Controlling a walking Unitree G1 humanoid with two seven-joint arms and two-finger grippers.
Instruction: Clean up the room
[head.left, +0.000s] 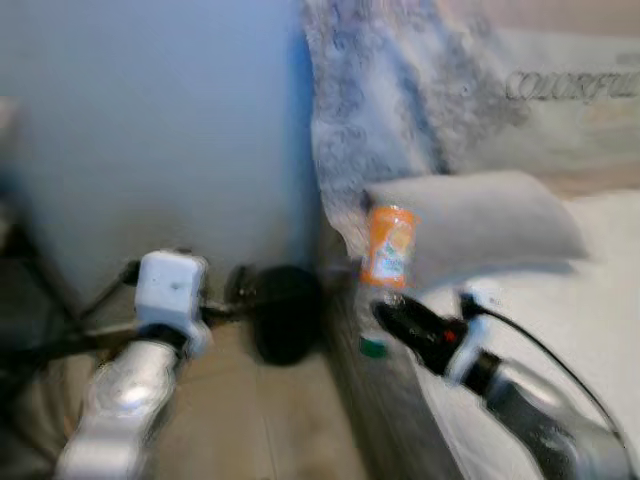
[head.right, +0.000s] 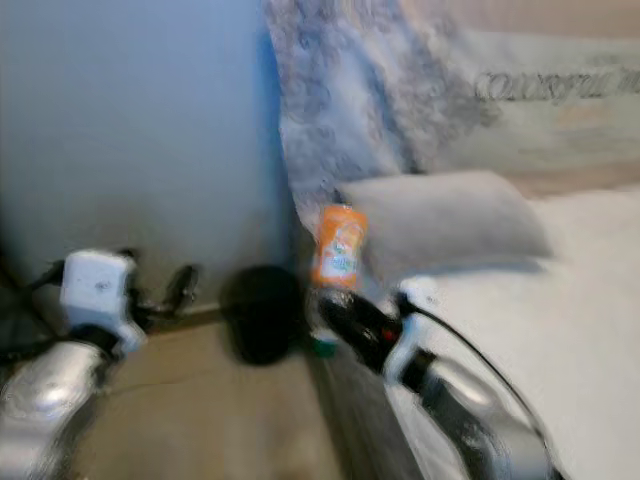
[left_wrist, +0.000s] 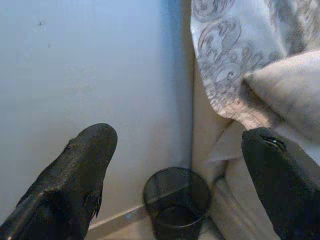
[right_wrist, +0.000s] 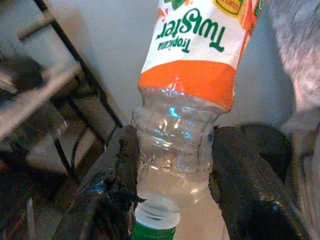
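Observation:
My right gripper (head.left: 385, 312) is shut on a clear plastic bottle (head.left: 386, 250) with an orange Tropicana Twister label, held upside down with its green cap (right_wrist: 152, 231) pointing at the floor. The black fingers (right_wrist: 116, 170) squeeze the bottle's clear neck end. The bottle hangs beside the bed's edge, a little to the right of a black mesh wastebasket (head.left: 285, 312) that stands on the floor against the wall. My left gripper (left_wrist: 180, 165) is open, its fingers (left_wrist: 75, 185) spread wide to the left of the wastebasket (left_wrist: 176, 200).
A bed with a white mattress (head.left: 580, 300), a grey pillow (head.left: 480, 220) and a patterned blanket (head.left: 380, 90) fills the right side. A pale blue wall (head.left: 160, 130) is ahead. A dark metal rack (right_wrist: 60, 100) stands at the left. Tan floor (head.left: 260, 420) lies below.

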